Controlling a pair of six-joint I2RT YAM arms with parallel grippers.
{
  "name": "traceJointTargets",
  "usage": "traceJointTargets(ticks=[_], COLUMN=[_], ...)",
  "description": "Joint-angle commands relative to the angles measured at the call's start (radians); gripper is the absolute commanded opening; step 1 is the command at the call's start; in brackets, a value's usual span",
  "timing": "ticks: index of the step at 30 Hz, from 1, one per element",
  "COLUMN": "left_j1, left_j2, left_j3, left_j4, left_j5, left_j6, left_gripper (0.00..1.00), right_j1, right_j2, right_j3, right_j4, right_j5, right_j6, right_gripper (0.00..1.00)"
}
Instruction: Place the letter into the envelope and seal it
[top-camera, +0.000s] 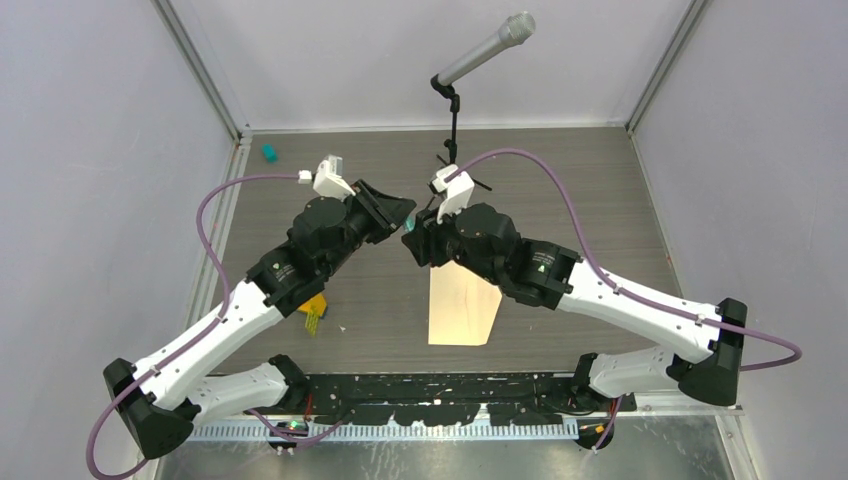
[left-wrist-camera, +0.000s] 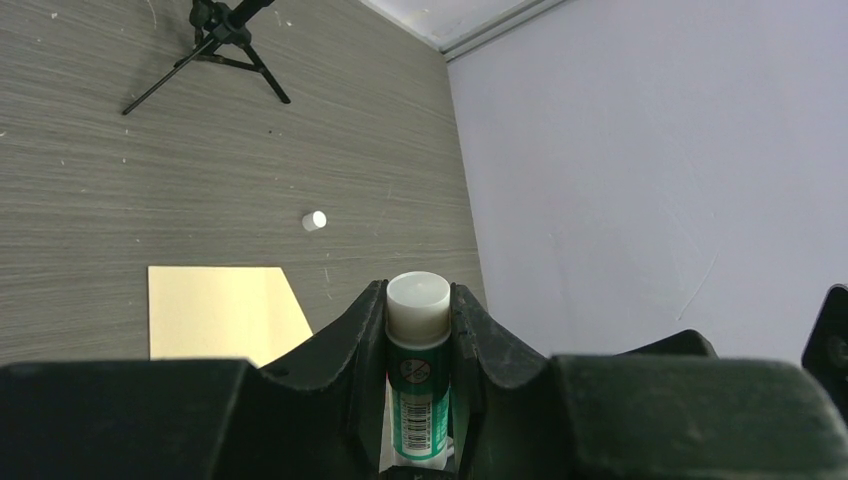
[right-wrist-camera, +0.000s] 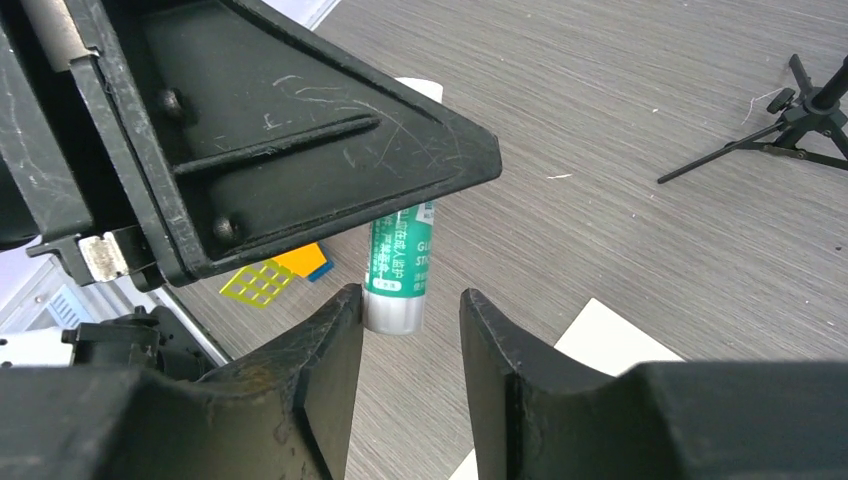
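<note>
A cylindrical green-and-white glue stick (left-wrist-camera: 417, 345) is held in the jaws of the left gripper (left-wrist-camera: 417, 295); its end is bracketed by the part-open jaws of the right gripper (right-wrist-camera: 408, 300). The flat tan envelope (top-camera: 465, 305) lies lower-centre on the wood-grained bench (top-camera: 560, 180).

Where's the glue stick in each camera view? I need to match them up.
Top external: glue stick is a small green speck near the picture's centre.
Left wrist: glue stick at bottom centre, clamped in the left gripper, white end up.
Right wrist: glue stick at centre, just above the right gripper.
Shared landmark: microphone stand.
</note>
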Motion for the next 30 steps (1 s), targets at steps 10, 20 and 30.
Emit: traceJointTargets(ticks=[10,20,30], left_j1=[-0.004,-0.003,-0.005], left_j2=[-0.102,-0.193,-0.192], left_j3=[-0.048,-0.192,-0.180], left_j4=[0.215,0.554,0.468], left_j5=[0.024,0.270,0.201], left_j6=[0.050,0.172,0.168], left_gripper=[0.00,0.00,0.00], right_j1=[-0.040,-0.386,-0.412], right_j2=[-0.023,-0.088,-0.149], right_j3=[0.032,-0.144,-0.120], right_j4=[0.069,0.534,0.407], right_j5=[-0.067,-0.829,-0.780], right_j6=[0.071,0.544,0.515], right_gripper=[0.01,0.01,0.48])
